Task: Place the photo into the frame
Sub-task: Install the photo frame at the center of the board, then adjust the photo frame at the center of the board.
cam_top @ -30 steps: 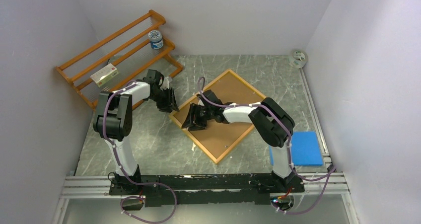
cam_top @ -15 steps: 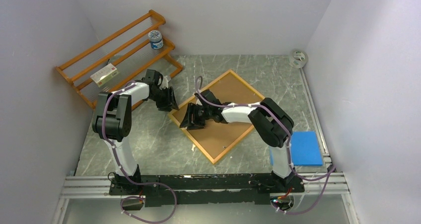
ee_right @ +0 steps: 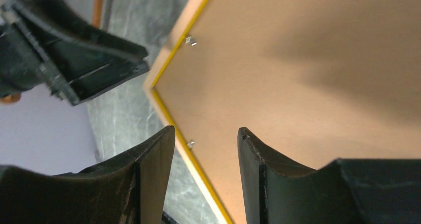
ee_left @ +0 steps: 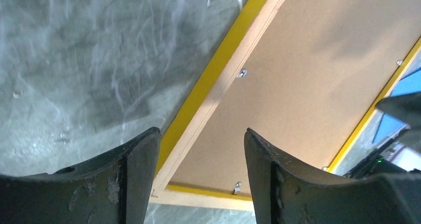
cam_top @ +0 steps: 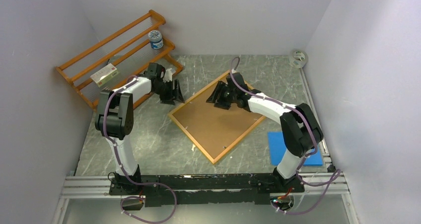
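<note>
Found the frame lying back-up at centre of the marbled table, brown backing board showing. Saw left gripper spread and empty beside its left corner, right gripper parted and empty over its upper corner. Noted orange rack upper left with jar and box, labels seemingly printed but unreadable. Spotted tape roll upper right and blue sheet lower right, partly behind the right arm.

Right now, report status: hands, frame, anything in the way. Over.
Left hand open, empty, off frame's far-left edge. Right hand open, empty, above backing board. Frame lies back-up, board fitted. Photo not in sight.
</note>
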Available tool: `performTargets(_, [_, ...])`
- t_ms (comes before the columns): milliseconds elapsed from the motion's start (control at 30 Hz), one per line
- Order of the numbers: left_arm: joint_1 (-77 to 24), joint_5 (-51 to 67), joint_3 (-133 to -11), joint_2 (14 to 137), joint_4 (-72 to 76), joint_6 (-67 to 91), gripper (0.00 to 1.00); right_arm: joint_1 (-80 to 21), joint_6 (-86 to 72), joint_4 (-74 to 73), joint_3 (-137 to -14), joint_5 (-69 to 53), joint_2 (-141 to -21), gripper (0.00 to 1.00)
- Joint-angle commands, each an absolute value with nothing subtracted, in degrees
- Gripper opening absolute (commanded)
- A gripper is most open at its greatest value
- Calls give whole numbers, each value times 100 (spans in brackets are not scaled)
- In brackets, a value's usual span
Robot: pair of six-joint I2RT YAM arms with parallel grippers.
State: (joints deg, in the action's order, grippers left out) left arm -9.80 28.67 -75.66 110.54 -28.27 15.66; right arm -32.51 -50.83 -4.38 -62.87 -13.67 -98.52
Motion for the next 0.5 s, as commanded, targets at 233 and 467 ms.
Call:
performTargets(233, [-1521,1946,-8367,11752,-2940,518,62,-2217,-4983,-2181,-6086,-312,-8714,53])
performTargets(467, [-1712,1486,-8793,12131,-3179,202,54,-1681,-4708,-2554,-5586,-147,-8161,53])
